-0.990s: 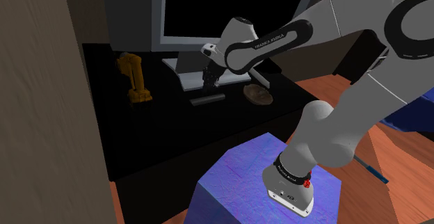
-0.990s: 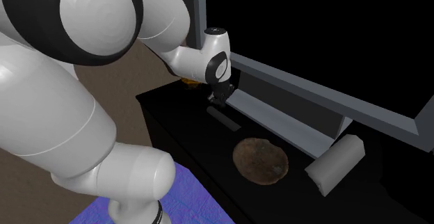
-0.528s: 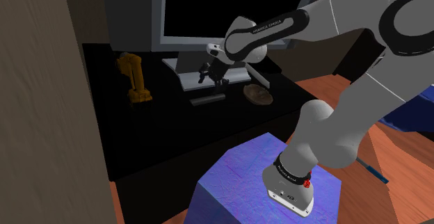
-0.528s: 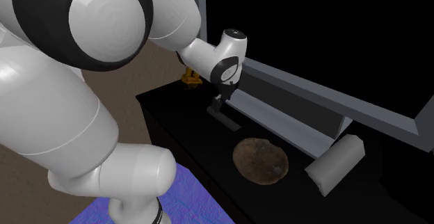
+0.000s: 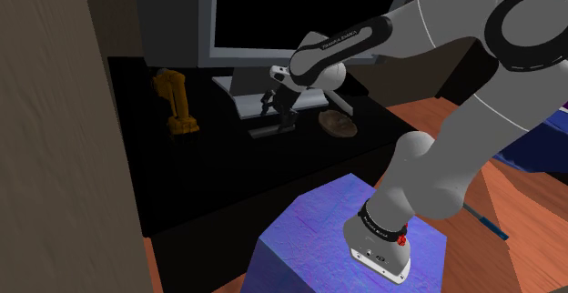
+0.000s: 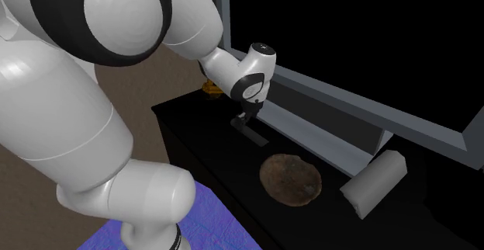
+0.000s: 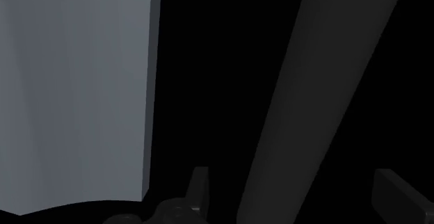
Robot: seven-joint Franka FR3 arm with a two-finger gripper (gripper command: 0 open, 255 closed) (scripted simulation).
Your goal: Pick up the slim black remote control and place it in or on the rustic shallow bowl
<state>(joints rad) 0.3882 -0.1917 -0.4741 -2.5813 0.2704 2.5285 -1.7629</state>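
The slim dark remote (image 5: 271, 130) lies flat on the black cabinet top (image 5: 200, 168), in front of the TV's grey base. My gripper (image 5: 278, 118) hangs just above it, pointing down, fingers apart. In the second exterior view the gripper (image 6: 247, 120) is over the remote's (image 6: 252, 133) end nearer the yellow figure. From the wrist, the remote (image 7: 313, 97) runs as a long dark bar between my gripper's (image 7: 295, 181) open fingers (image 7: 200, 188), neither of them touching it. The brown rough shallow bowl (image 5: 339, 124) sits a short way toward the shoulder view's right, also seen as the bowl (image 6: 290, 179), and holds nothing.
A large TV (image 5: 273, 18) stands behind on a grey base (image 7: 76, 90) close beside the remote. A yellow figurine (image 5: 176, 103) stands at the cabinet's left. A grey rounded block (image 6: 375, 181) lies beyond the bowl. My stand is the blue box (image 5: 337, 237).
The fingers are still wide open. The hand has turned and come down closer over the remote. Remote and bowl have not moved.
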